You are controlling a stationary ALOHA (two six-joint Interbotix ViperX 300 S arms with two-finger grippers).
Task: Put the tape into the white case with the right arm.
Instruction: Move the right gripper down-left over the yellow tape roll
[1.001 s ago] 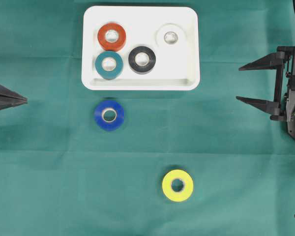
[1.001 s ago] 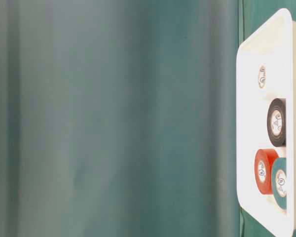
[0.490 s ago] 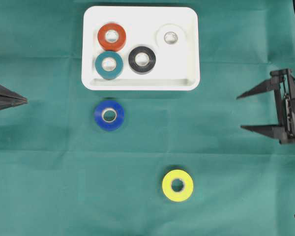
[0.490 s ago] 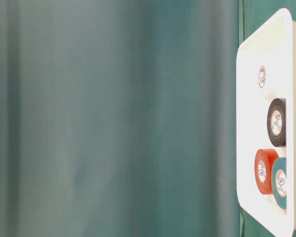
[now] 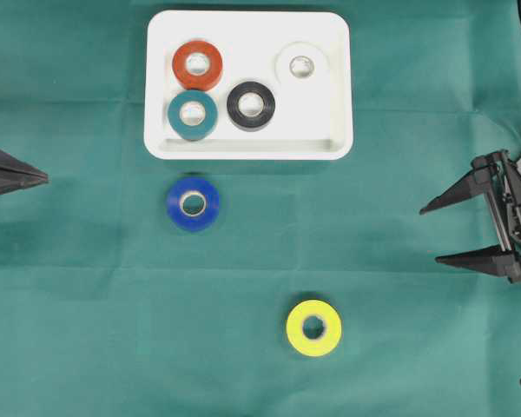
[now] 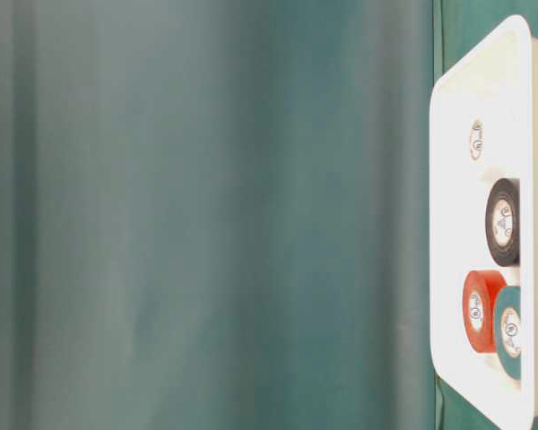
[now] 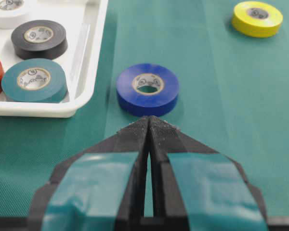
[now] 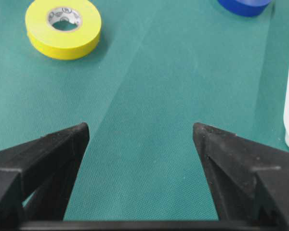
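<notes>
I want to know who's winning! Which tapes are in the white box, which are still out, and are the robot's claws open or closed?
Red tape: in the case, flat.
Teal tape: in the case, flat, next to the red one.
Black tape: in the case, flat.
White tape: in the case, flat.
Blue tape: out on the cloth, just outside the case.
Yellow tape: out on the cloth, on its own.
Left gripper: shut, empty.
Right gripper: open, empty.

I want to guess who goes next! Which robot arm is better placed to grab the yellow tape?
The right. The right gripper is open and empty, with the yellow tape on its side of the cloth. The left gripper is shut and farther away.
</notes>
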